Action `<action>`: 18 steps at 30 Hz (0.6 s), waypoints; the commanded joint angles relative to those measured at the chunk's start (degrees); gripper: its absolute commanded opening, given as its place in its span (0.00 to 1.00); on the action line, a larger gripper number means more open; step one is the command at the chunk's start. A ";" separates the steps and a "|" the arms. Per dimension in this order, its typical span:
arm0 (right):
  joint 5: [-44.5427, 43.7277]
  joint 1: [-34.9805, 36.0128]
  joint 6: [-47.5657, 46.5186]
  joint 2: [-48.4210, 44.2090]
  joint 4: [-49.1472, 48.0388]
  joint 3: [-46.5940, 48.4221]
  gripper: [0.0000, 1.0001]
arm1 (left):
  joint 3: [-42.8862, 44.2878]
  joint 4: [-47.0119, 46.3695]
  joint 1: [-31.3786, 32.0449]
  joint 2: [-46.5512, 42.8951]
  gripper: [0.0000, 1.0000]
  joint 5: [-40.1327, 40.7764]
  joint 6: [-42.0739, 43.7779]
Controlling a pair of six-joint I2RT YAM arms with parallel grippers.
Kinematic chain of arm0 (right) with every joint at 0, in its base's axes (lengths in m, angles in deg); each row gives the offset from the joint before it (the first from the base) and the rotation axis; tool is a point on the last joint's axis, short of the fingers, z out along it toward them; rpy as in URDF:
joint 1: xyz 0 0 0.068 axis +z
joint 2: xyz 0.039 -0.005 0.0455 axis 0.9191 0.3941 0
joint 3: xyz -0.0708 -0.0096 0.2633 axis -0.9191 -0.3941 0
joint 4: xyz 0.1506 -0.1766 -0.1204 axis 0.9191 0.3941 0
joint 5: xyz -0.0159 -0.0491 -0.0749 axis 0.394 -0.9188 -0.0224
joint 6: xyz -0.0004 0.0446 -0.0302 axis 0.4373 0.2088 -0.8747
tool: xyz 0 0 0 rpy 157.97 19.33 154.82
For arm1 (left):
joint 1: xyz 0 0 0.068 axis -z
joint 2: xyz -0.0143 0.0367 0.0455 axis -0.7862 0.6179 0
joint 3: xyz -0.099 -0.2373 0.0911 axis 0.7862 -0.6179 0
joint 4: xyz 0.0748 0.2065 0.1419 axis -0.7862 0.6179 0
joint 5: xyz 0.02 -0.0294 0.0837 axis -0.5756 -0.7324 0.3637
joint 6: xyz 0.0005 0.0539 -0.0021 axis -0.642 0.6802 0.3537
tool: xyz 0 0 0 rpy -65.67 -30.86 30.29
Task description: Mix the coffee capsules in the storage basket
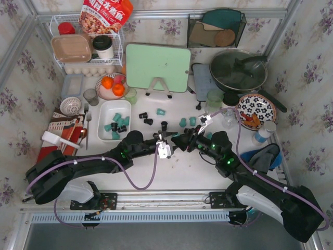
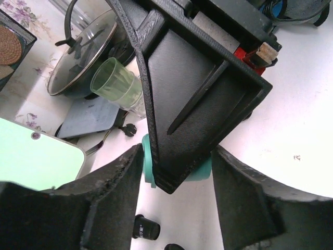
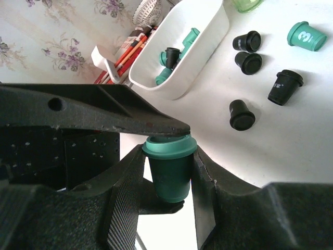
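Note:
At the table's middle my two grippers meet. My right gripper (image 1: pixel 180 143) (image 3: pixel 170 156) is shut on the sides of one teal coffee capsule (image 3: pixel 169 174) (image 2: pixel 148 161), held upright. My left gripper (image 1: pixel 165 144) (image 2: pixel 178 153) closes on that capsule end to end. One of its fingers (image 3: pixel 104 112) lies on the rim. The white storage basket (image 1: pixel 104 112) (image 3: pixel 192 57) stands to the left with several teal and black capsules (image 1: pixel 117 125) inside. Several more lie loose on the table, black (image 1: pixel 148 121) (image 3: pixel 242 114) and teal (image 1: pixel 183 123) (image 3: pixel 307 36).
A green cutting board (image 1: pixel 157 66) stands propped behind the loose capsules. A lidded pan (image 1: pixel 238 70), a green cup (image 1: pixel 214 98) (image 2: pixel 115 83) and a patterned plate (image 1: pixel 256 110) sit at the right. A fruit plate (image 1: pixel 112 86) and a wire rack (image 1: pixel 86 49) are at the back left.

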 commanded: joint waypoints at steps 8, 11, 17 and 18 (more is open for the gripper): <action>-1.04 0.07 -1.06 -2.15 2.34 0.41 0.55 | 0.37 -0.57 1.05 -0.29 0.24 4.71 1.39; -3.01 0.01 -3.13 -3.60 5.63 1.46 0.60 | 0.36 0.37 1.05 -0.59 0.17 6.49 1.25; -9.11 0.05 -9.02 -5.94 14.54 4.62 0.62 | -0.51 2.26 0.70 -1.28 0.12 13.89 0.16; -10.51 0.06 -10.29 -5.77 15.83 5.09 0.61 | -0.56 2.64 0.35 -1.42 0.12 16.24 -0.40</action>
